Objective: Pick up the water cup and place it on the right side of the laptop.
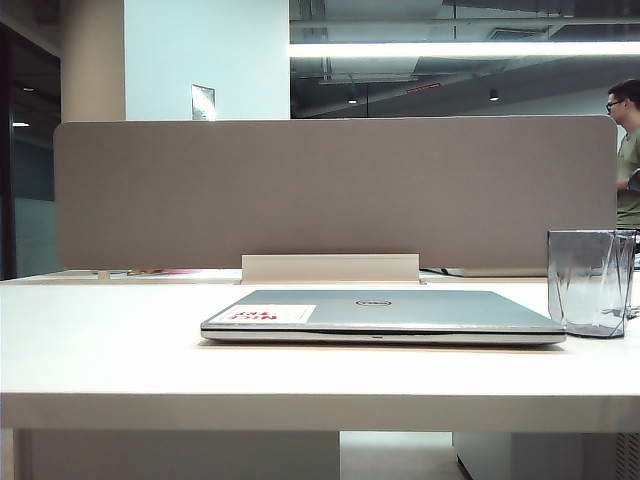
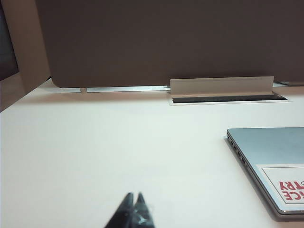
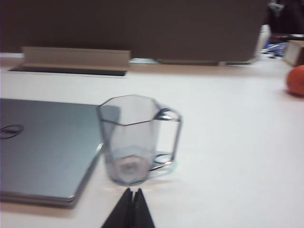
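**Ana:** Starting at the right gripper: its two dark fingertips are pressed together into a single point, nothing between them, and they hang just short of the water cup, aimed at its thick clear base. No contact that I can make out.

**Ben:** And the cup itself?

**Ana:** Upright on the table, handle turned away from the laptop, standing just beside the laptop's right edge. From the exterior camera the water cup sits right off the laptop's right end, lid closed, sticker and logo facing up.

**Ben:** So it's already on the right side. Is the job done?

**Ana:** By how things lie, I'd judge the cup is where the task wants it. With the fingers pinched shut on nothing and the cup standing free, this reads either as after the set-down or before any pick-up; the pictures alone don't settle which. If a pick-up is left, those fingers would have to spread wide first.

**Ben:** Left side?

**Ana:** The left gripper is likewise closed to a point, empty, low over bare table well to the left of the laptop. Both wrist cameras look out nearly level across the desk toward the grey divider, so both arms seem pulled back low. Neither arm shows in the exterior view.

**Ben:** Anything else nearby?

**Ana:** An orange round object far off to the right, well clear of the cup.
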{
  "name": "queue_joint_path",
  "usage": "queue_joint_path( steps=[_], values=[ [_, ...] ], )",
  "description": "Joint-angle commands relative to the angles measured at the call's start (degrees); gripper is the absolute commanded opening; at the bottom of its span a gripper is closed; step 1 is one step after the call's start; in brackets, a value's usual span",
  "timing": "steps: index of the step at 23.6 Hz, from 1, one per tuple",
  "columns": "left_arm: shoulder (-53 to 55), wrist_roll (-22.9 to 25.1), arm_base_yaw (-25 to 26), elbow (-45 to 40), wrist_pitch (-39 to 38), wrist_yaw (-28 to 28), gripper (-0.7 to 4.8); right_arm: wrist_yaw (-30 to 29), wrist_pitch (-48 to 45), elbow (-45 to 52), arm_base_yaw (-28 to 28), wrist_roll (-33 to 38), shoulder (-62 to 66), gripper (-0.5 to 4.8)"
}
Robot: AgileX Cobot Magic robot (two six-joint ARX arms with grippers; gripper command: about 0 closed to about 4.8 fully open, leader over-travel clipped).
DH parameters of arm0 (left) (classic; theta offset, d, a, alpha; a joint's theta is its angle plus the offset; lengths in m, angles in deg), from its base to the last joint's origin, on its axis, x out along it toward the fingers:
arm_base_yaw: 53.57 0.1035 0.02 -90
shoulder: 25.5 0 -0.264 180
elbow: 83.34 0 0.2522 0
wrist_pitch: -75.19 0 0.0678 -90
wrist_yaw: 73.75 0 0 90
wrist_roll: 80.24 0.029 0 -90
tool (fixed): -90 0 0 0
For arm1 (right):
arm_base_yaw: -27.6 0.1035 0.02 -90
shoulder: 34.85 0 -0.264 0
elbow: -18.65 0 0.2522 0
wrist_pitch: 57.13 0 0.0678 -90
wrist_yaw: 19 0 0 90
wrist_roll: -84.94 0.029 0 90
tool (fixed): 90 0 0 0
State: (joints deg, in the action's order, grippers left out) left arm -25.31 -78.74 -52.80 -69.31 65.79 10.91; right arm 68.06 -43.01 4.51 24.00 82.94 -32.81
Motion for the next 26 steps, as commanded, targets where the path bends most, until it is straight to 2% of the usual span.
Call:
queue_joint_path(
  steps=[1, 4, 16, 19, 26],
  values=[
    [0.0, 0.0, 0.2, 0.2, 0.4, 0.2, -0.04, 6.9, -1.0, 0.3, -0.1, -0.2, 0.0, -0.05],
    [0.0, 0.0, 0.2, 0.2, 0.4, 0.2, -0.04, 8.6, -1.0, 0.3, -0.1, -0.2, 0.0, -0.05],
    [0.0, 0.0, 0.1, 0.2, 0.5, 0.2, -0.04, 4.8, -0.5, 0.3, 0.0, 0.1, 0.0, -0.05],
    [0.0, 0.0, 0.2, 0.2, 0.4, 0.2, -0.04, 1.4, -0.4, 0.3, 0.0, 0.1, 0.0, -0.05],
    [0.0, 0.0, 0.2, 0.2, 0.4, 0.2, -0.03, 1.5, -0.2, 0.3, 0.0, 0.1, 0.0, -0.05]
  ],
)
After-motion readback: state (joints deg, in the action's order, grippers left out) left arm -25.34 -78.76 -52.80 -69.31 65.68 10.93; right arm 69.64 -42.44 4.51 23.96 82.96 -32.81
